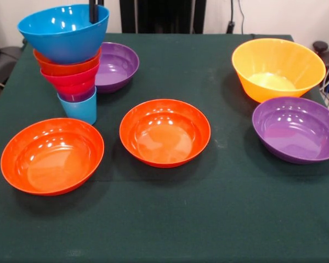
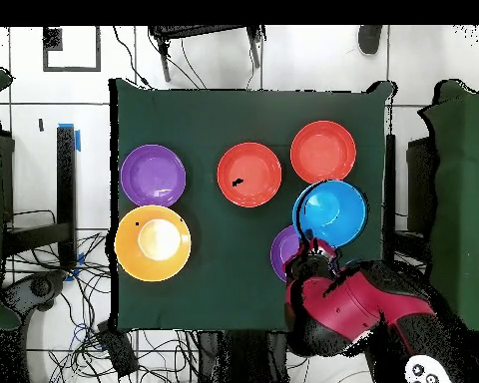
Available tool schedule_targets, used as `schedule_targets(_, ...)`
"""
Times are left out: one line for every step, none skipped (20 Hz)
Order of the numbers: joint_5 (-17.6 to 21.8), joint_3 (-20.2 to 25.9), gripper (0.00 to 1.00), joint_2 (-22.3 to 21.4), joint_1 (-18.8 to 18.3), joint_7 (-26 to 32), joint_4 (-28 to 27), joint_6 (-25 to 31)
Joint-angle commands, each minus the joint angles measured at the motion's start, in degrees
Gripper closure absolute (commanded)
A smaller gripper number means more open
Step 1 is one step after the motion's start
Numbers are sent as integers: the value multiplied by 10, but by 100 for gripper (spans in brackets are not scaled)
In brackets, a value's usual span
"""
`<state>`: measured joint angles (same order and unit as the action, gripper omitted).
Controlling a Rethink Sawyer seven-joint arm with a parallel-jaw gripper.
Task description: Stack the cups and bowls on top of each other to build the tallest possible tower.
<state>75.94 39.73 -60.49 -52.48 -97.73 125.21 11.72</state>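
The tower stands at the left in the front view: the light blue cup [image 1: 78, 111] lowest, then the purple cup's rim [image 1: 77, 97], the pink bowl [image 1: 70, 82], the small orange bowl [image 1: 66, 67] and the medium blue bowl [image 1: 63, 30] on top. My gripper [image 1: 93, 11] comes down at the blue bowl's far rim, a dark part reaching inside the bowl. Overhead, the gripper [image 2: 307, 239] sits at the edge of the blue bowl [image 2: 331, 211]. Two orange-red bowls [image 1: 52, 156] [image 1: 164, 131], two purple bowls [image 1: 118, 66] [image 1: 296, 129] and the yellow-orange bowl [image 1: 278, 68] lie apart on the table.
The green table [image 1: 208, 219] carries everything. One purple bowl sits right behind the tower, partly under my red arm [image 2: 348, 299] in the overhead view. Cables and chairs ring the table.
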Motion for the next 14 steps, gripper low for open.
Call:
schedule_targets(38,-6,100,38,16,-2,-22,-26)
schedule_targets(39,-8,100,39,20,-5,-24,-27)
schedule_targets(39,-8,100,40,21,-6,-25,-27)
schedule_targets(39,-9,100,41,21,-7,-26,-28)
schedule_targets(37,-6,100,42,19,-4,-25,-27)
schedule_targets(32,0,100,44,16,2,-27,-23)
schedule_targets(30,5,100,45,13,7,-27,-22)
schedule_targets(28,9,100,47,8,13,-27,-21)
schedule_targets(25,13,100,48,4,18,-27,-19)
schedule_targets(24,15,100,49,2,21,-27,-18)
schedule_targets(23,16,100,48,1,23,-26,-17)
schedule_targets(22,17,100,48,1,24,-25,-16)
schedule_targets(23,16,100,46,3,22,-25,-16)
schedule_targets(24,15,100,45,5,19,-24,-17)
